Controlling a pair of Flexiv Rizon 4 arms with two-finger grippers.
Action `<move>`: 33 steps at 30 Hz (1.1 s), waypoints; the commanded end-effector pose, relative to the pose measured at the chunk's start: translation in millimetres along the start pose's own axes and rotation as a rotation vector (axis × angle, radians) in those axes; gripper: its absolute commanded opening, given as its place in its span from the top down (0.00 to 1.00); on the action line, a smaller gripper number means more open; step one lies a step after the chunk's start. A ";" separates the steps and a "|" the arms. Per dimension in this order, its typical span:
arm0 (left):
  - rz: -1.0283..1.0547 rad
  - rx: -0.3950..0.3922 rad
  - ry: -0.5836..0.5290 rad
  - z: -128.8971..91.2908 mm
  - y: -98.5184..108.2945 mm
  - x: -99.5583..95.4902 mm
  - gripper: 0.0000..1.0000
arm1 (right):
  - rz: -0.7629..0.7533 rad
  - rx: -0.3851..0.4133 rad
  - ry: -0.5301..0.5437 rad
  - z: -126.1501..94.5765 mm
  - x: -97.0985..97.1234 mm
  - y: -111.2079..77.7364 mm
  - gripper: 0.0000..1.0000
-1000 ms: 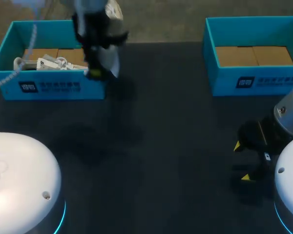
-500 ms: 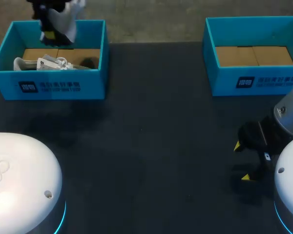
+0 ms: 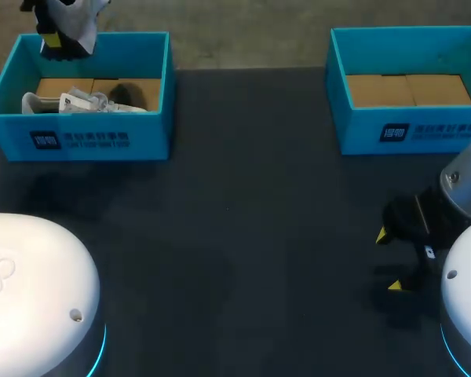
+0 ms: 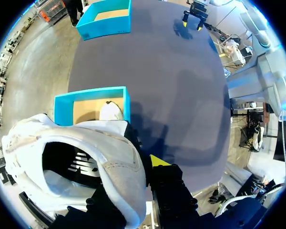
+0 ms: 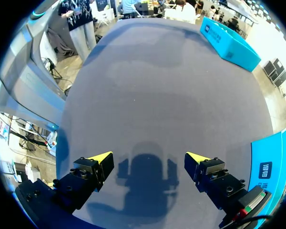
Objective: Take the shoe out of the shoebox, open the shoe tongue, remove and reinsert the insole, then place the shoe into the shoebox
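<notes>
1. The left hand (image 3: 55,38) hangs above the far rim of the left shoebox (image 3: 78,141). It pinches a white shoe (image 4: 81,162) by its collar, with one yellow fingertip (image 4: 157,160) showing against the fabric.
2. A second white shoe (image 3: 72,102) lies inside the left shoebox.
3. The right hand (image 3: 386,261) sits low over the dark surface (image 3: 243,220), well apart from the left shoebox, its fingers spread and holding nothing.
4. The other shoebox (image 3: 408,129) stands across the surface from the left shoebox.

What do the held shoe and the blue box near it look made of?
Shoe: white fabric or suede-like upper with a matte look and stitching showing along the collar; the exact textile is unclear. Shoebox: probably cardboard, with smooth blue-coated walls and a plain brown floor.
</notes>
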State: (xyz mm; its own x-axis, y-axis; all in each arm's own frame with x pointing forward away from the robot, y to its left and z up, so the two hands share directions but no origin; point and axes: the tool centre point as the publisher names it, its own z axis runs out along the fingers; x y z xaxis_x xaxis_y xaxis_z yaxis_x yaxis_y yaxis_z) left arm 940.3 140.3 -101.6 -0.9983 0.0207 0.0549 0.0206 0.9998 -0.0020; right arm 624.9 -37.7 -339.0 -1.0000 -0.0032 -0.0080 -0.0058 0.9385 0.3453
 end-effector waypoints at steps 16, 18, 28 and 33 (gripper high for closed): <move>-0.038 0.017 -0.011 8.2 50.1 -94.0 1.00 | 0.001 0.006 -0.004 0.2 1.8 0.9 0.00; -0.033 -0.003 -0.006 15.0 59.0 -106.3 1.00 | 0.001 0.006 -0.004 0.2 1.8 0.9 0.00; 0.369 -0.068 0.050 31.5 101.9 -128.1 1.00 | 0.001 0.006 -0.004 0.2 1.8 0.9 0.00; 0.523 -0.081 0.025 33.4 123.0 -130.4 1.00 | 0.001 0.006 -0.004 0.2 1.8 0.9 0.00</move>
State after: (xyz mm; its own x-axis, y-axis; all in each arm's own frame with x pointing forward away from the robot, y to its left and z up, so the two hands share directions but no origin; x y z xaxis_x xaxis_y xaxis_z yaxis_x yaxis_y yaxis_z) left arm 1066.4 250.6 -145.0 -0.9104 0.4033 0.0925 0.4082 0.9119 0.0420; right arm 624.9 -37.7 -339.0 -1.0000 -0.0032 -0.0079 -0.0057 0.9385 0.3453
